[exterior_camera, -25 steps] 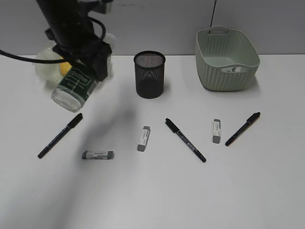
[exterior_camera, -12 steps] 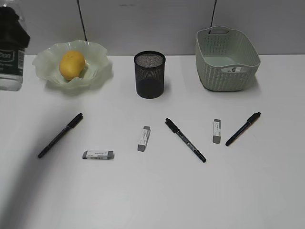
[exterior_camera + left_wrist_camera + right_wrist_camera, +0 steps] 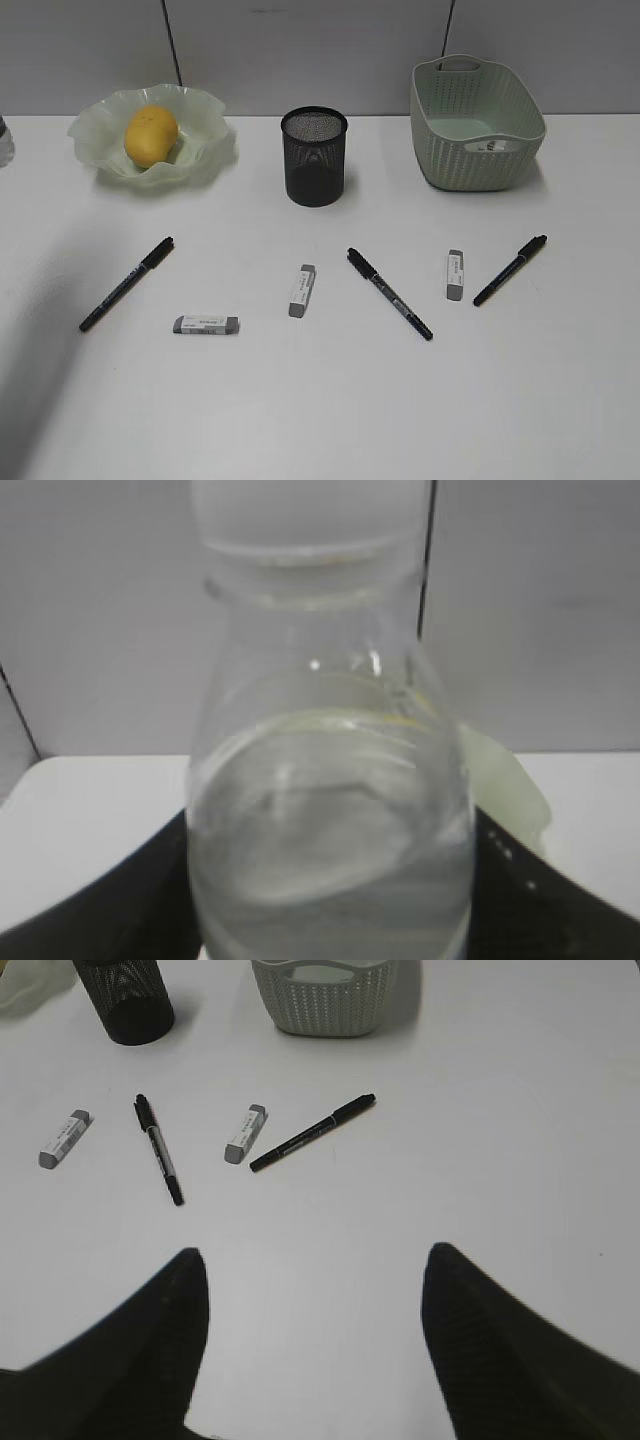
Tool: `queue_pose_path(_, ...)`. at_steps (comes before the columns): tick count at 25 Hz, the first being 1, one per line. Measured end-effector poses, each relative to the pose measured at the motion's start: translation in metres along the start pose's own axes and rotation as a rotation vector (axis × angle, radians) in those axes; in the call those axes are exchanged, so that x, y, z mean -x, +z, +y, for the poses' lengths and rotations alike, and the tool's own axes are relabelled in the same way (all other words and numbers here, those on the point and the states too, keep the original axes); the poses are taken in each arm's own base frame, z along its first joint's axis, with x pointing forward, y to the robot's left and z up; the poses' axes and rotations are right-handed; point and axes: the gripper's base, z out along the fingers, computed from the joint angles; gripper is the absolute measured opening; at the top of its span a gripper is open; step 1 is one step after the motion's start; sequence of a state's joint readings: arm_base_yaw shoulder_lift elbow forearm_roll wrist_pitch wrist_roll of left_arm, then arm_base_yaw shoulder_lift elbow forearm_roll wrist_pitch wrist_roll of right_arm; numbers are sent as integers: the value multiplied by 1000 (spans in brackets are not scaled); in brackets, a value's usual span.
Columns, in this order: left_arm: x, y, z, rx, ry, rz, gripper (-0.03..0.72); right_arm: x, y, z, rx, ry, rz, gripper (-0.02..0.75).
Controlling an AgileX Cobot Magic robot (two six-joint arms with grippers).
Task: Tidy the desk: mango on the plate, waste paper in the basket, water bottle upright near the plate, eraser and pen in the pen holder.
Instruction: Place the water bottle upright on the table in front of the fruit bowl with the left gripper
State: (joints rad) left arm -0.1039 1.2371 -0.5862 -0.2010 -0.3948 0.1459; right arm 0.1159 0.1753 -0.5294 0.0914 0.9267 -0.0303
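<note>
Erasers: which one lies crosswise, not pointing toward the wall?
The left eraser, below the left pen. The middle eraser and right eraser point roughly toward the wall.

Office desk point(image 3: 330, 400) (grey partition panels point(image 3: 300, 50) behind).

black pincer fingers point(image 3: 130, 1350), seemingly finely textured

You had only a backdrop to look at here: a plain grey partition wall point(image 3: 320, 50) ran across the back of the exterior view. A thin dark vertical seam point(image 3: 172, 40) cut it toward the left, and a second dark line point(image 3: 450, 25) came down toward the right, slightly slanted. Your left wrist view showed the same wall, blurred, with one dark seam running down it.
</note>
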Motion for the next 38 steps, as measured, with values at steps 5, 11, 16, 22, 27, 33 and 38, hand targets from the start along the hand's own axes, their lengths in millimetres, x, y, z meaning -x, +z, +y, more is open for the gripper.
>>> queue_pose_path(5, -17, 15, 3, 33, 2, -36, 508, 0, 0, 0, 0, 0, 0, 531)
queue_pose_path(11, -39, 39, 4, 64, 24, -77, 508, 0, 0, 0, 0, 0, -1, 531)
queue_pose_path(16, -69, 60, 6, 80, -8, -73, 508, 1, 0, 0, 0, 0, -7, 531)
queue_pose_path(22, -104, 77, 2, 43, 1, -89, 508, 1, 0, 0, 0, 0, -7, 531)
queue_pose_path(27, -137, 89, 0, 12, 4, -32, 508, 1, 0, 0, 0, 0, -8, 532)
queue_pose_path(33, -153, 107, -2, -4, 8, -14, 508, 1, 0, 0, 0, 0, -8, 532)
queue_pose_path(38, -155, 114, -3, -4, 8, -35, 508, 1, 0, 0, 0, 0, -8, 532)
